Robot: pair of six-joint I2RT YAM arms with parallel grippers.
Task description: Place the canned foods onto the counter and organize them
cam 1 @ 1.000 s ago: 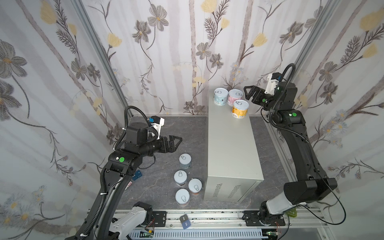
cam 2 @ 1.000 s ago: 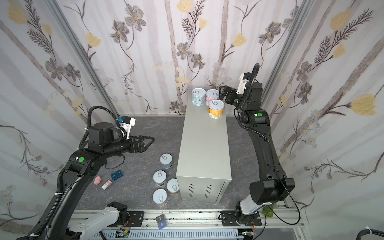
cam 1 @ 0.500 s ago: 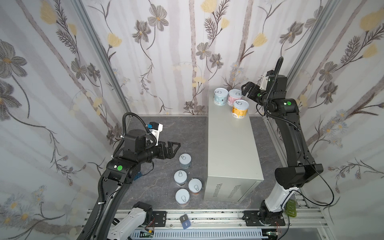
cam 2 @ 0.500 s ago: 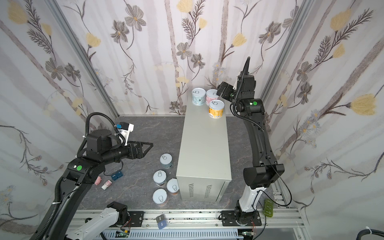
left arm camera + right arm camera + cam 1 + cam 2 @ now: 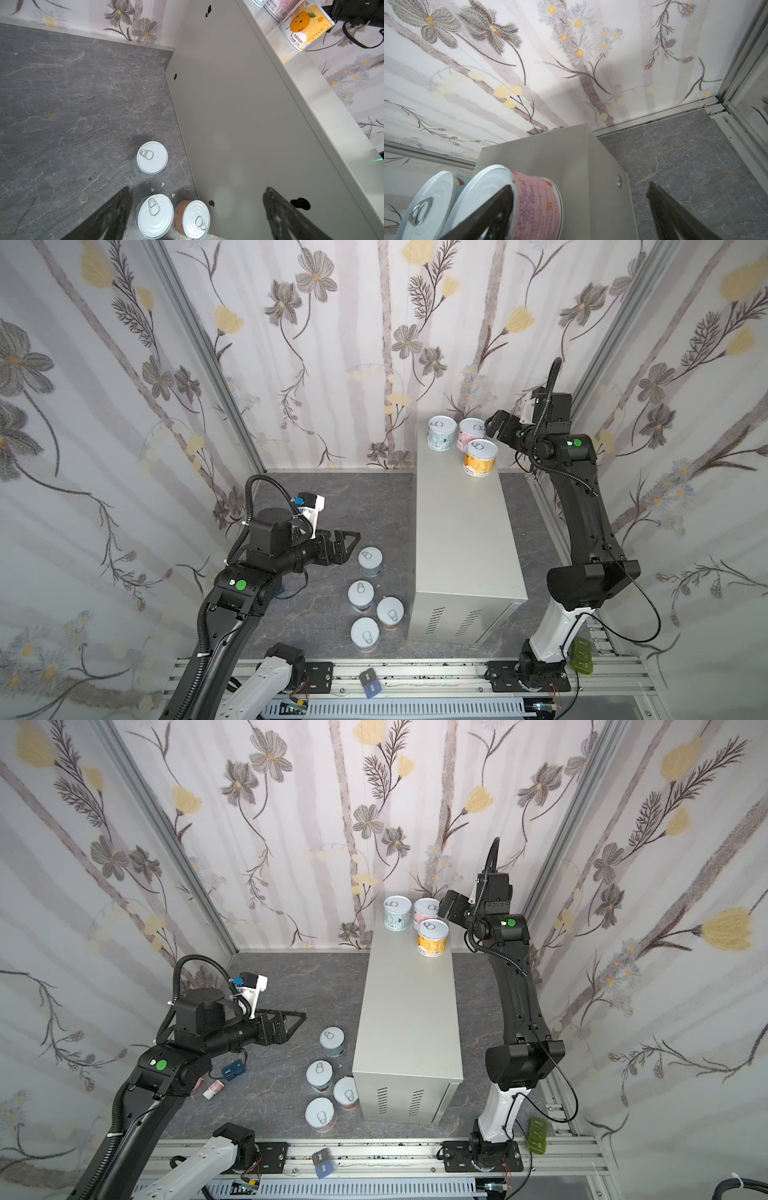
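Note:
The counter [image 5: 463,522] [image 5: 409,1002] is a tall light-grey metal box. Three canned foods stand at its far end: light blue [image 5: 441,433], pink [image 5: 471,434] and orange [image 5: 480,458]. Several more cans stand on the dark floor left of it, the farthest [image 5: 370,562] apart from a cluster [image 5: 360,595]. My left gripper [image 5: 347,547] [image 5: 197,188] hangs open just left of the farthest floor can [image 5: 152,157], holding nothing. My right gripper [image 5: 496,427] [image 5: 579,185] is open close beside the pink can [image 5: 537,205], gripping nothing.
Small blue [image 5: 232,1069] and pink-white [image 5: 214,1088] items lie on the floor under the left arm. An aluminium rail [image 5: 415,672] runs along the front, with a green piece [image 5: 582,655] at its right. Floral walls close in on three sides.
My left gripper has come down and nearer, towards the floor cans. The right arm has shifted its elbow and wrist, with its gripper edging closer to the pink can. Only the pink can has moved, slightly to the right.

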